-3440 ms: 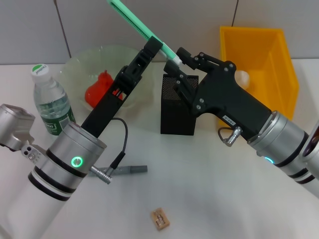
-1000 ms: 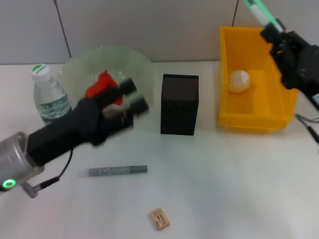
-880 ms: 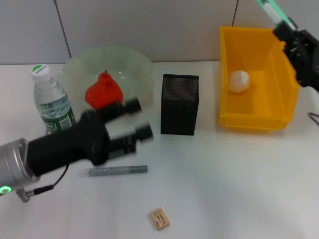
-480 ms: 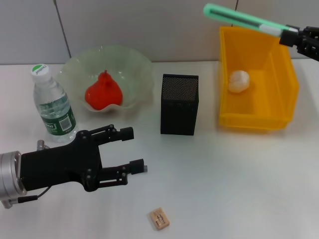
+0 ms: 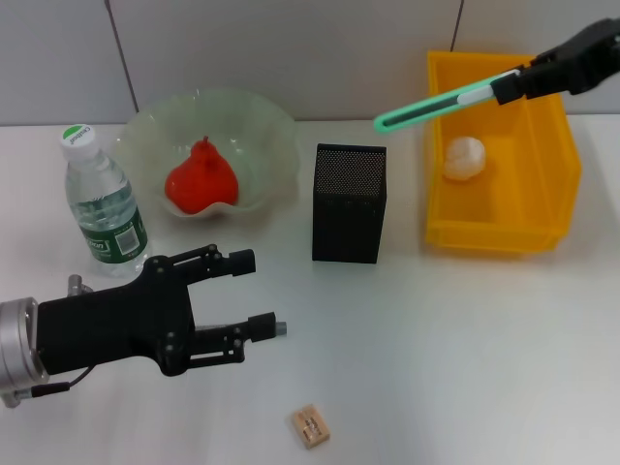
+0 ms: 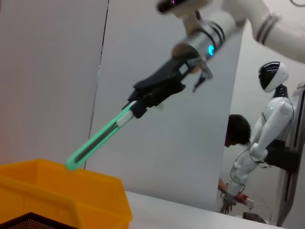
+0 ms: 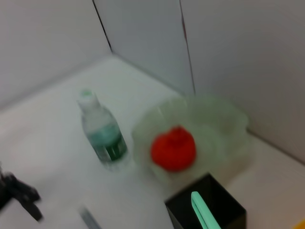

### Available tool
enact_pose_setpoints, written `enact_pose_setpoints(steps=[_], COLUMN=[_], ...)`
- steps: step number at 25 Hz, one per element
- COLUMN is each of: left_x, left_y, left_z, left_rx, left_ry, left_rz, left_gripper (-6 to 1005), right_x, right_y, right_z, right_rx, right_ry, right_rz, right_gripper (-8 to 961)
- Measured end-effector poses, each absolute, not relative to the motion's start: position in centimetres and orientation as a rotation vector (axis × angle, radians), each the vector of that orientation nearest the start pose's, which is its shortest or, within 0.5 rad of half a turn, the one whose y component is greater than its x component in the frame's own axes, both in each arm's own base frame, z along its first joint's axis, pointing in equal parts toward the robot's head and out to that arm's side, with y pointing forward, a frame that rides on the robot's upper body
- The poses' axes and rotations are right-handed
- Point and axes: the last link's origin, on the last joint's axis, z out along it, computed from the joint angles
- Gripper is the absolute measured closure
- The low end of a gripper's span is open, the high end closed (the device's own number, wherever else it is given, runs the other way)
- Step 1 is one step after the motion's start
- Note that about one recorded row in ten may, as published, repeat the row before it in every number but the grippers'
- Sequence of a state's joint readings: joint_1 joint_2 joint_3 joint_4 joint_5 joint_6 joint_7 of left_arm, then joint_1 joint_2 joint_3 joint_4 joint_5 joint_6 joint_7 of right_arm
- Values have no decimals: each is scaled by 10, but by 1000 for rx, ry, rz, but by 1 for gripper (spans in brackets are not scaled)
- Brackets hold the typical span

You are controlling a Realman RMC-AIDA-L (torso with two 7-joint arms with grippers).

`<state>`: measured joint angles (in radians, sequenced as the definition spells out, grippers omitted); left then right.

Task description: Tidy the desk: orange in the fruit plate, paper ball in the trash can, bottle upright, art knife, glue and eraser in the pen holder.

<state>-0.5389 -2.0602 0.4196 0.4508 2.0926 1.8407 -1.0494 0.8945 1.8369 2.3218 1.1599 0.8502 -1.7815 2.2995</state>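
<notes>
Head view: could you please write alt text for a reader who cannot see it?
The right gripper holds a green art knife in the air above the black pen holder and yellow bin. The open left gripper hovers low over the white desk, near an eraser.

The desk is viewed from above and in front by the head camera. A low, sideways view toward the yellow bin [image 6: 66, 191] is given at the left wrist. The bowl [image 7: 190, 138] and bottle [image 7: 102, 133] are seen from high above at the right wrist.
</notes>
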Motion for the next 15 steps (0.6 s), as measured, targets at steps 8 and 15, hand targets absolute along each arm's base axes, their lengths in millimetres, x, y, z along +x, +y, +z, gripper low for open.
enact_pose_setpoints(steps=[8,15], left_x=[-262,-264], left_y=[286,284], left_z=[-1,-2], left_rx=[-2750,-2737], left_ry=[-373,-373], left_rz=[-1058,-1061], left_gripper=[208,209], right_x=[65,58], right_y=[440,449], right_z=[98,64], right_rx=[-2689,-2695], right_ry=[628,555], right_rz=[-333,-437], right_gripper=[746,737])
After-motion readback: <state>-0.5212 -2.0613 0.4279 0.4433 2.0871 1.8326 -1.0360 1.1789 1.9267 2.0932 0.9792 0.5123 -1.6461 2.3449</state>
